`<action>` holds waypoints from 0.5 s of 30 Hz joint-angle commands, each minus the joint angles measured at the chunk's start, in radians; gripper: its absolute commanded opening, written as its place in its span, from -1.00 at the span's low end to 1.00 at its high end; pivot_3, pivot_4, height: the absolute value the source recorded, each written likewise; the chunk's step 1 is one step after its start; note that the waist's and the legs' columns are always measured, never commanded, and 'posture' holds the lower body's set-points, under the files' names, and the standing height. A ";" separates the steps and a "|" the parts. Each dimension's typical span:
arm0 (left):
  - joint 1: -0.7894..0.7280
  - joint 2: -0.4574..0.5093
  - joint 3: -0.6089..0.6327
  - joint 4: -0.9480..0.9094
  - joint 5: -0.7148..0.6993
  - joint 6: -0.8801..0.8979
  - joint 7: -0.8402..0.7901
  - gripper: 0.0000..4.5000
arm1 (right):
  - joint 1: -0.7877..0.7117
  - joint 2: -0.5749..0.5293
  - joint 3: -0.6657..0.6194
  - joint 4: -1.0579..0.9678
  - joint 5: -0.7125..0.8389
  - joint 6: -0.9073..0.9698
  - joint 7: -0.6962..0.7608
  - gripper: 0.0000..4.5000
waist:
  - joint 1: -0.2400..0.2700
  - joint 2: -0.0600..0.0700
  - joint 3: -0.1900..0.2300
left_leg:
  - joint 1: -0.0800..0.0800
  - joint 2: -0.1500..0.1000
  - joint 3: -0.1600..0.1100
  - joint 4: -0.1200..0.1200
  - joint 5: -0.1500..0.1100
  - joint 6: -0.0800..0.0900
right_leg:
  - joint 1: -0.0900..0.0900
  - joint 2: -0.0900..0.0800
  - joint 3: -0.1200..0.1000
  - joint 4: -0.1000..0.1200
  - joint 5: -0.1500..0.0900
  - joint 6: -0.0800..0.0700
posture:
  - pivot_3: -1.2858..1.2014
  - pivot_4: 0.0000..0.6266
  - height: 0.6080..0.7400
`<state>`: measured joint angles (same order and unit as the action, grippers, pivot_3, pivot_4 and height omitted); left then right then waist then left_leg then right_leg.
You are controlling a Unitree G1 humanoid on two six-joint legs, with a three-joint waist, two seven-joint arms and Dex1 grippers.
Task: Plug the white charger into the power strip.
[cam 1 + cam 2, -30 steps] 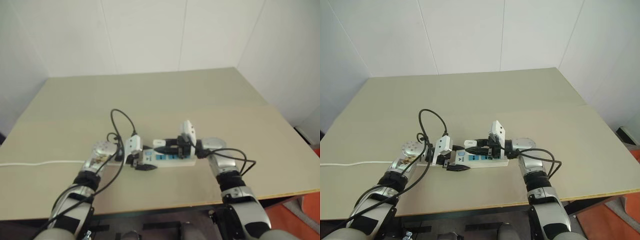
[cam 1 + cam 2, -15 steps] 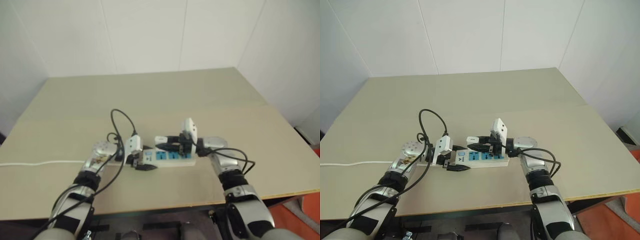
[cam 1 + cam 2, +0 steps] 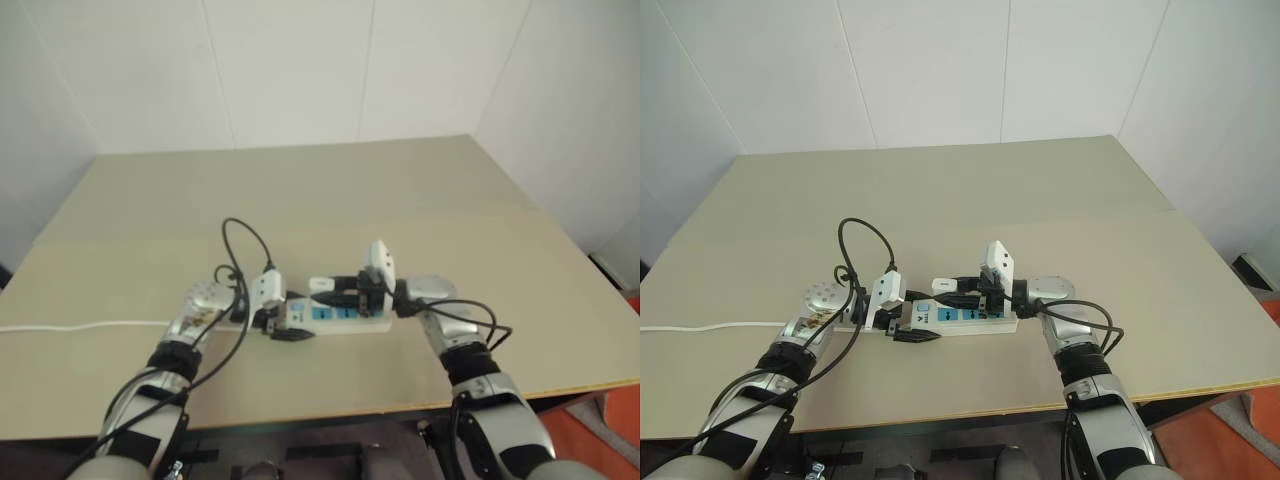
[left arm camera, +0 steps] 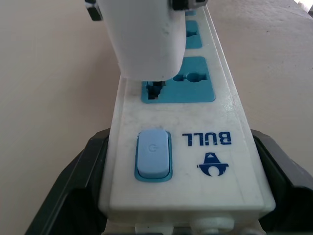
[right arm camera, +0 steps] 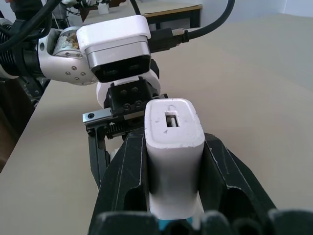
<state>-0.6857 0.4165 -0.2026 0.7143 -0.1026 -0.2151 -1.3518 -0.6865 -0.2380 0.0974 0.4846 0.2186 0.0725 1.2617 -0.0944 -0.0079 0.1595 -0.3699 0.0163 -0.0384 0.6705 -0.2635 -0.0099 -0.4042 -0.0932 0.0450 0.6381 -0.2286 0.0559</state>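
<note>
I am looking down on a beige table [image 3: 420, 190] set against white walls. The white charger [image 5: 172, 147] is sitting upright between the black fingers of the right gripper [image 3: 965, 290], which is clamping it on both sides. It is hanging right over the first blue socket past the switch, its underside just above or touching the panel; I cannot tell whether the prongs are seated. The power strip [image 4: 195, 142] is lying flat along the near part of the table, switch end toward the left arm. The left gripper [image 3: 288, 328] is pinching that switch end, one black finger [image 4: 73, 186] pressing on each long side. The strip's thin white cord [image 3: 80, 326] is running off across the table toward the left edge. A black cable [image 3: 240, 250] is looping up above the left wrist.
</note>
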 commanded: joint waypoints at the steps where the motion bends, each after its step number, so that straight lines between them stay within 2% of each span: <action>1: 0.006 0.012 -0.013 0.012 0.027 -0.003 -0.001 0.48 | 0.017 -0.005 0.019 -0.007 -0.003 -0.012 -0.009 -0.51 | 0.000 0.000 0.000 | 0.000 0.000 0.000 0.000 0.000 0.000 | 0.000 0.000 0.000 0.000 0.000 0.000 | 0.03 -0.52 1.00; 8: 0.007 0.014 -0.014 0.009 0.027 0.000 -0.002 0.48 | -0.010 0.006 0.021 0.050 -0.017 -0.059 -0.058 -0.51 | 0.000 0.000 0.000 | 0.000 0.000 0.000 0.000 0.000 0.000 | 0.000 0.000 0.000 0.000 0.000 0.000 | 0.03 -0.52 1.00; 15: 0.013 0.016 -0.014 0.002 0.026 0.003 -0.001 0.48 | -0.003 -0.008 0.029 0.060 -0.013 -0.061 -0.036 -0.51 | 0.001 0.000 0.000 | 0.000 0.000 0.000 0.000 0.000 0.000 | 0.000 0.000 0.000 -0.007 0.000 0.000 | 0.03 -0.52 1.00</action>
<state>-0.6860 0.4166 -0.2029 0.7148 -0.1028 -0.2142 -1.3500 -0.6891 -0.2362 0.1163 0.5394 0.2111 0.0219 1.2218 -0.0939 -0.0080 0.1594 -0.3698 0.0166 -0.0383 0.6702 -0.2635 -0.0098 -0.4038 -0.0928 0.0451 0.6308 -0.2286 0.0558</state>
